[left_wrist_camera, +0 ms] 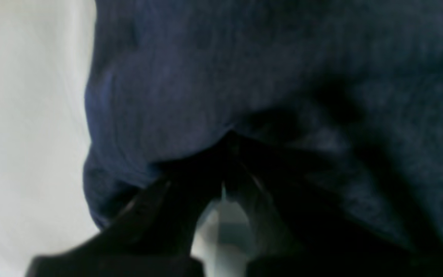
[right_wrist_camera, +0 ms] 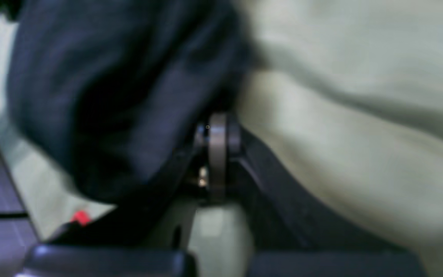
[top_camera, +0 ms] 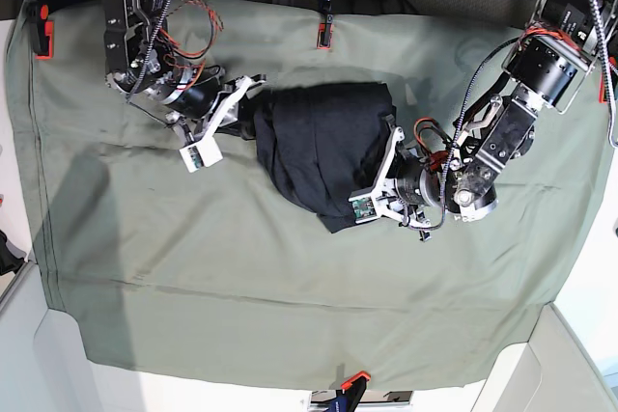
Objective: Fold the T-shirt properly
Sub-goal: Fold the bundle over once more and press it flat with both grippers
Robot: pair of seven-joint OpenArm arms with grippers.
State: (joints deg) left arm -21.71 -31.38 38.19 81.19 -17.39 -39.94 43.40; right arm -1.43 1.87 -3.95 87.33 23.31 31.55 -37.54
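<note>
A sage-green cloth (top_camera: pixel 241 267) covers the surface, the T-shirt (top_camera: pixel 323 147) bunched on it.

No text, label or number can be read in any view

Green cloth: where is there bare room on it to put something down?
The green cloth lies bare along the whole near side, below the T-shirt, and at the far left edge. The middle is crowded: both arms meet the bunched T-shirt there.

This looks like a robotics lab: a table covered by a sage-green cloth (top_camera: pixel 241 267) held with orange clamps (top_camera: pixel 323 34) at its edges, loose wires at the far side.
</note>
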